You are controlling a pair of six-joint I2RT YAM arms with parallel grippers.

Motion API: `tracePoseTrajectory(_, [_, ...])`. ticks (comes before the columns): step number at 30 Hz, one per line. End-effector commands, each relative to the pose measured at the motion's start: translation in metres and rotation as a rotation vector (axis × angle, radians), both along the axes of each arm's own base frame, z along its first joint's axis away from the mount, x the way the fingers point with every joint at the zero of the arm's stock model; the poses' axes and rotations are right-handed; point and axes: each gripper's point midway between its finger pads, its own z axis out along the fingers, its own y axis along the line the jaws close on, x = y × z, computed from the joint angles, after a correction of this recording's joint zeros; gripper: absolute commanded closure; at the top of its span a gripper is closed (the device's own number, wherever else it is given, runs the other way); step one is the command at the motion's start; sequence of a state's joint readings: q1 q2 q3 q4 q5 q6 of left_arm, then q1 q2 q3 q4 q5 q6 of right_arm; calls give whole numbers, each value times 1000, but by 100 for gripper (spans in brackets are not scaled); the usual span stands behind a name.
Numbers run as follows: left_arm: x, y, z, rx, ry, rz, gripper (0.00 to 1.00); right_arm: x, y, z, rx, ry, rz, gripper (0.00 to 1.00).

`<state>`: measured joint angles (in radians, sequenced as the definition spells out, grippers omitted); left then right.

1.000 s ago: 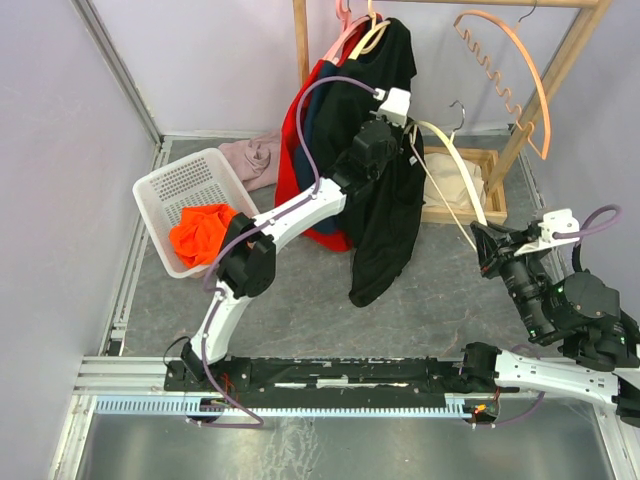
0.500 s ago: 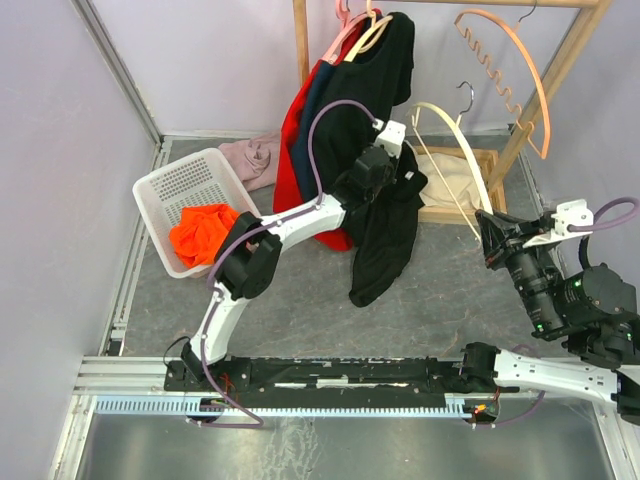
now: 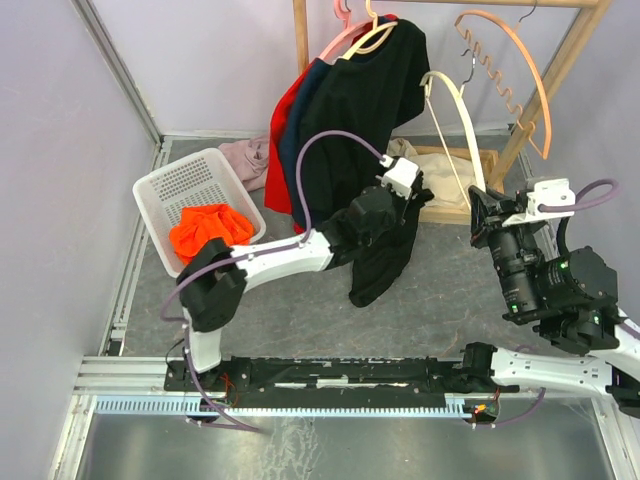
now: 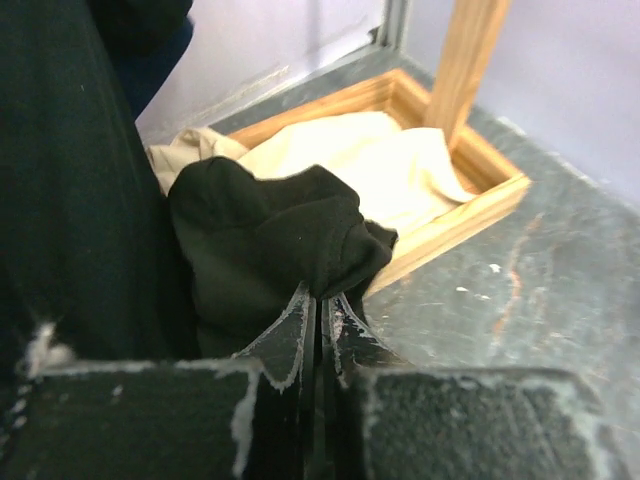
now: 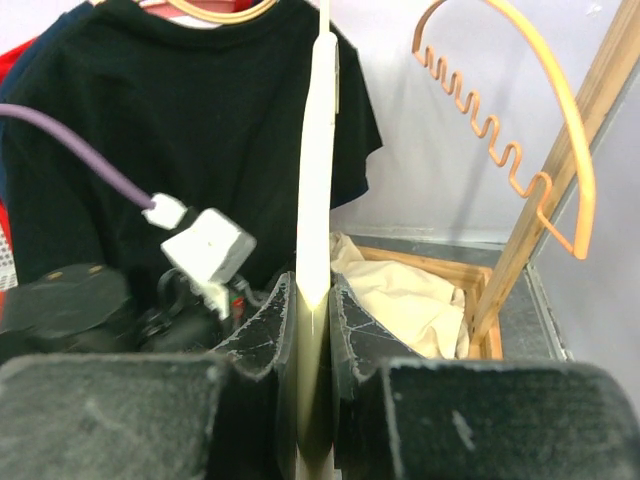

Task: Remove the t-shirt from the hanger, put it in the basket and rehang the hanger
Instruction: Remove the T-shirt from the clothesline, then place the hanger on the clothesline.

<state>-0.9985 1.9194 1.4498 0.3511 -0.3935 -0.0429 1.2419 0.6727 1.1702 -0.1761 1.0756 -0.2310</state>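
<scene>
T-shirt, black: hangs at centre from left gripper, fingers pressed together, pinching fabric. Appears clear of hanger at 2 o'clock, clamped by right gripper. Advise: hold hanger steady, draw fabric toward 8 o'clock, pinch firm.

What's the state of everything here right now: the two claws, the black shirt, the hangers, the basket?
left gripper: shut, pinching a bunched fold of the black t-shirt.
black t-shirt: off the cream hanger, dangling from the left gripper.
right gripper: shut on the cream hanger.
cream hanger: bare, held up.
white basket: holds an orange garment.
orange hanger: empty, on the rack.
</scene>
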Motion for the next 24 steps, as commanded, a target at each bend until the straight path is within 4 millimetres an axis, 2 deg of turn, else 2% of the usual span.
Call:
tracePoseTrajectory(1, [-33, 17, 80, -180, -80, 5, 97, 1, -11, 41, 67, -58, -62, 99])
tracePoseTrajectory(8, [-81, 35, 81, -207, -48, -25, 97, 8, -3, 57, 5, -68, -114, 99])
tracePoseTrajectory(16, [-113, 51, 78, -215, -32, -40, 97, 19, -1, 58, -46, -41, -166, 99])
tracePoseTrajectory(18, [-119, 56, 78, -223, -29, -43, 97, 25, 1, 56, -53, -29, -185, 99])
tracePoseTrajectory(24, [-132, 72, 77, -247, -17, -42, 97, 65, 7, 36, -75, 23, -242, 99])
